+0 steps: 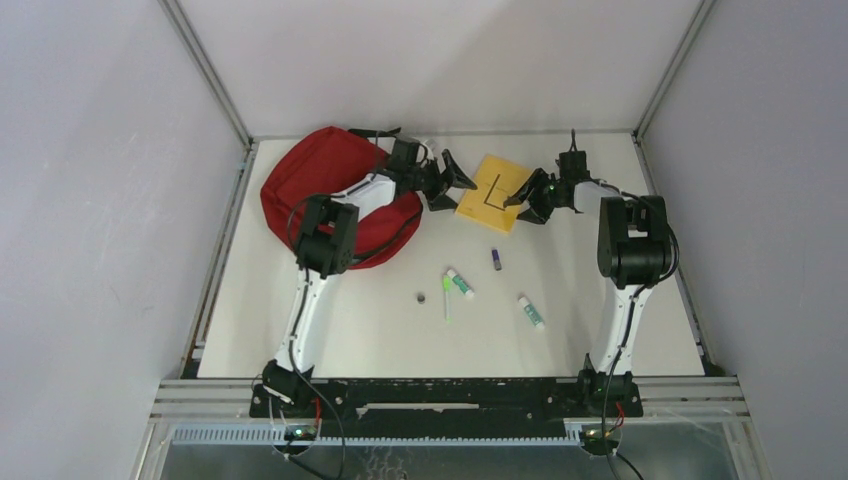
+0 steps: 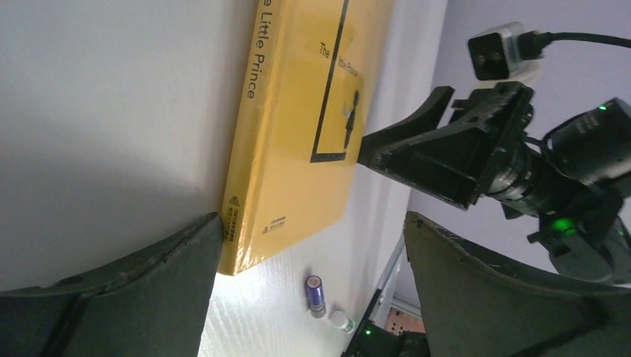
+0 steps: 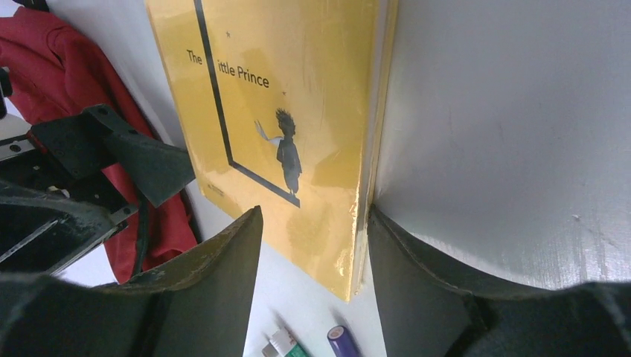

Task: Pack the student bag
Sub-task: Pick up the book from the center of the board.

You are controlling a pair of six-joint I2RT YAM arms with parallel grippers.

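The red student bag (image 1: pixel 330 190) lies at the back left of the table; part of it also shows in the right wrist view (image 3: pixel 45 67). A yellow book, "The Little Prince" (image 1: pixel 493 192), lies flat to its right. My left gripper (image 1: pixel 455 185) is wide open at the book's left edge; in the left wrist view (image 2: pixel 312 245) one finger sits by the spine corner of the book (image 2: pixel 298 126). My right gripper (image 1: pixel 520 200) is open at the book's right edge. In the right wrist view (image 3: pixel 312 245) its fingers straddle the near corner of the book (image 3: pixel 290 111).
On the table in front of the book lie a purple tube (image 1: pixel 495 259), two glue sticks (image 1: pixel 460 283) (image 1: pixel 531 312), a green pen (image 1: pixel 447 300) and a small dark round item (image 1: pixel 421 298). Grey walls close in the back and sides.
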